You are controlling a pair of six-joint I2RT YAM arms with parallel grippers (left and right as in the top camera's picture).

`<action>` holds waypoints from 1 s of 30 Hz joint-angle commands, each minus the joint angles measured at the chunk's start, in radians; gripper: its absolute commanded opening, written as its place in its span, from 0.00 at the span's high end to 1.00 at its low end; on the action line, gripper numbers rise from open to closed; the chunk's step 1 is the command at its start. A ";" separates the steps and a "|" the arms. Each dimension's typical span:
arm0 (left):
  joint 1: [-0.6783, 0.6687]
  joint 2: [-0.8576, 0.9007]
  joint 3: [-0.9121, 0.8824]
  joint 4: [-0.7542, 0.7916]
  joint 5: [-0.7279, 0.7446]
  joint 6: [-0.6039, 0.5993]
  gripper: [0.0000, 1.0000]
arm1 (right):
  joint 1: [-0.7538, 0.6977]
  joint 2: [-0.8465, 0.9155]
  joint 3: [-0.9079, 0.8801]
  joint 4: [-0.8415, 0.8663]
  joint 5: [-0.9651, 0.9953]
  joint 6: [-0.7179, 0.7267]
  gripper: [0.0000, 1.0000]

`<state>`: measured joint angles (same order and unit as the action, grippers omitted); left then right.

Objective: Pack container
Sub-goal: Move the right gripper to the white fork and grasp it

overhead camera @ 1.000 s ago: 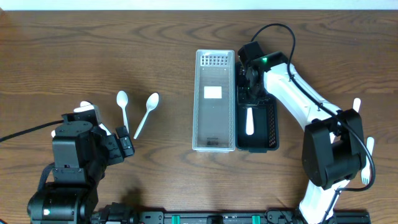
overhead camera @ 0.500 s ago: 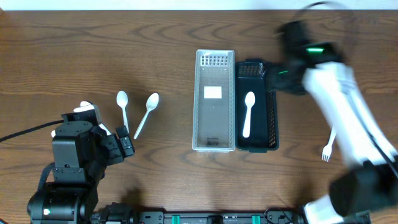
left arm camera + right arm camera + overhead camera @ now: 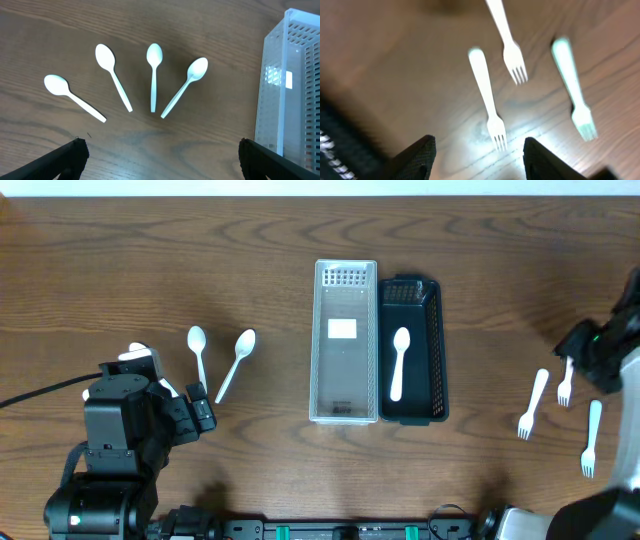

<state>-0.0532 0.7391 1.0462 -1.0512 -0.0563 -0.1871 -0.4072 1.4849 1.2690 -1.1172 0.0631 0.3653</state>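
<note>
Overhead is bright and even, with faint soft shadows and mostly sharp; right arm [image 3: 603, 348] at the edge is slightly smeared. Left wrist view is crisp: spoons [image 3: 153, 75] cast thin shadows, white glare on the clear bin [image 3: 287, 80]. Right wrist view is heavily motion-blurred: forks [image 3: 487, 100] ghosted, bright sheen on the table [image 3: 465, 136] mid-frame, corners dim.

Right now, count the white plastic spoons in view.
5. Four spoons lie fanned on the table beside the clear container; one lies in the black basket. More may be hidden.

A robotics lab bench: wood-grain table [image 3: 150, 260], black mounting rail [image 3: 330, 531], trailing cable [image 3: 40, 392].
</note>
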 commanded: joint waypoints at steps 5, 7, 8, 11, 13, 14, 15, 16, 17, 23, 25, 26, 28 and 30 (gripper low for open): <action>0.002 0.002 0.016 -0.003 -0.005 -0.010 0.02 | -0.013 0.008 -0.266 0.189 -0.019 -0.026 0.34; 0.002 0.002 0.016 -0.003 -0.005 -0.010 0.02 | -0.013 0.008 -0.302 0.232 -0.019 -0.026 0.33; 0.002 0.002 0.016 -0.003 -0.005 -0.010 0.02 | -0.013 0.008 -0.316 0.248 -0.019 -0.026 0.33; 0.002 0.002 0.016 -0.003 -0.005 -0.010 0.02 | -0.013 0.008 -0.364 0.298 -0.019 -0.026 0.30; 0.002 0.002 0.016 -0.003 -0.005 -0.010 0.02 | -0.013 0.008 -0.392 0.330 -0.019 -0.026 0.27; 0.002 0.002 0.016 -0.003 -0.005 -0.010 0.02 | -0.013 0.008 -0.406 0.346 -0.019 -0.026 0.27; 0.002 0.002 0.016 -0.003 -0.005 -0.010 0.02 | -0.013 0.008 -0.415 0.358 -0.019 -0.026 0.27; 0.002 0.002 0.016 -0.004 -0.005 -0.010 0.02 | -0.013 0.008 -0.426 0.372 -0.019 -0.026 0.27; 0.002 0.002 0.016 -0.003 -0.005 -0.010 0.02 | -0.013 0.008 -0.435 0.386 -0.019 -0.026 0.26; 0.002 0.002 0.016 -0.004 -0.005 -0.010 0.02 | -0.013 0.010 -0.477 0.461 -0.019 -0.026 0.21; 0.002 0.002 0.016 -0.004 -0.005 -0.010 0.02 | -0.013 0.023 -0.482 0.480 -0.019 -0.026 0.21; 0.002 0.002 0.016 -0.004 -0.005 -0.010 0.02 | -0.013 0.031 -0.482 0.485 -0.019 -0.026 0.21; 0.002 0.002 0.016 -0.004 -0.005 -0.010 0.02 | -0.013 0.054 -0.482 0.493 -0.019 -0.026 0.21; 0.002 0.002 0.016 -0.004 -0.005 -0.010 0.02 | -0.013 0.079 -0.482 0.498 -0.019 -0.026 0.21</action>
<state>-0.0532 0.7391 1.0462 -1.0515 -0.0559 -0.1871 -0.4107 1.5269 0.7959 -0.6235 0.0429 0.3470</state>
